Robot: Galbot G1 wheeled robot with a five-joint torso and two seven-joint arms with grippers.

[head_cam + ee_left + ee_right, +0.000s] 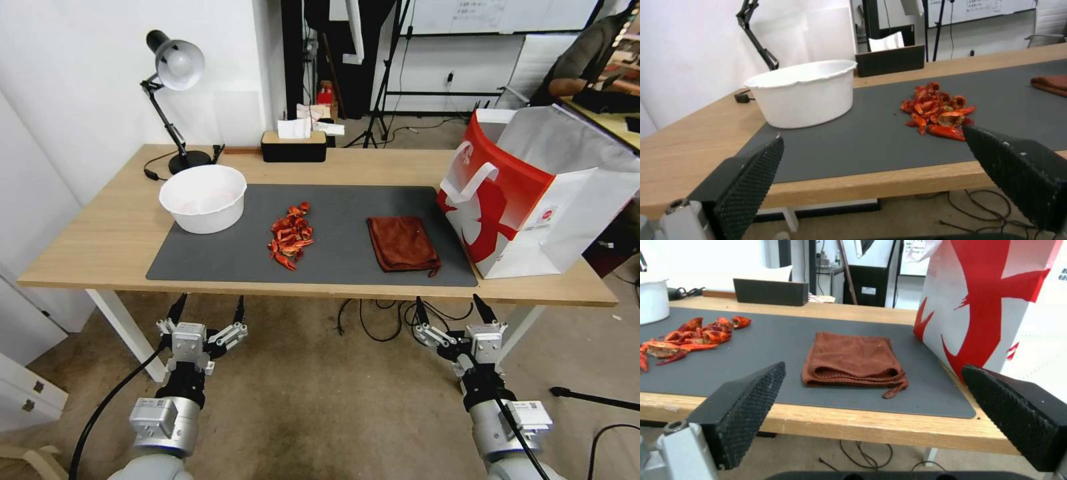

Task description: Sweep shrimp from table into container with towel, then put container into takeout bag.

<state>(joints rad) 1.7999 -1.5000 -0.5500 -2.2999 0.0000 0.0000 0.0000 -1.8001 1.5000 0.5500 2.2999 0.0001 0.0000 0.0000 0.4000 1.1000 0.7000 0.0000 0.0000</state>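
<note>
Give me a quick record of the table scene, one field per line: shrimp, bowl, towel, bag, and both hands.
shrimp: loose heap mid-mat, none in the bowl
bowl: white, upright on the mat's far left corner, left of the shrimp, apart from them
towel: brown, folded, flat on the mat right of the shrimp, untouched
bag: red and white, open top, standing at the table's right end beside the towel
left hand: open, in front of the table's near edge, holding nothing
right hand: open, in front of the near edge, facing the towel, holding nothing

We see bright, even room light with soft shadows; the head view bends at its edges, wrist views slightly blurred.
</note>
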